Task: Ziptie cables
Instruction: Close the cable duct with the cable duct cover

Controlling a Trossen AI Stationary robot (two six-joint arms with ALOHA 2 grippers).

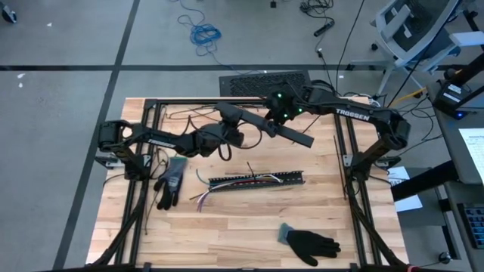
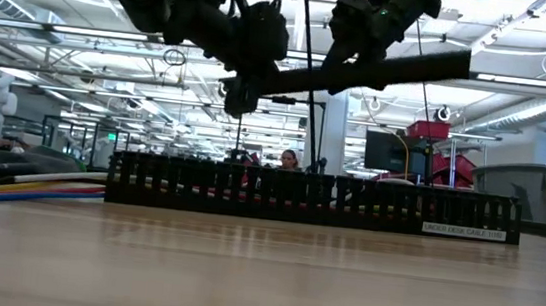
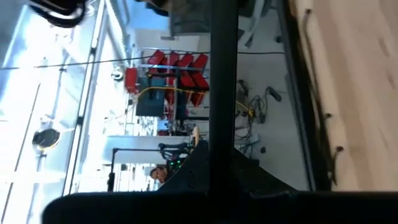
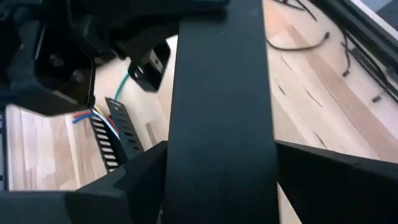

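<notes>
1. While hanging high over the table (image 1: 227,234): left gripper (image 1: 229,115), pinched shut on one end of a long flat black bar (image 1: 299,136).
2. Right gripper (image 1: 274,119): grips the same bar farther along, fingers spread wide across its flat width; bar held clear of the wood.
3. Below the bar: black slotted strip (image 1: 257,180), lying flat near the table's middle.
4. Cables (image 1: 206,195): lie along the slotted strip, coloured ends spilling loose from its left end onto the wood; touched by neither gripper.
5. Just left of those ends: grey glove (image 1: 172,181).
6. Near the front edge, well apart: black glove (image 1: 310,243).
</notes>
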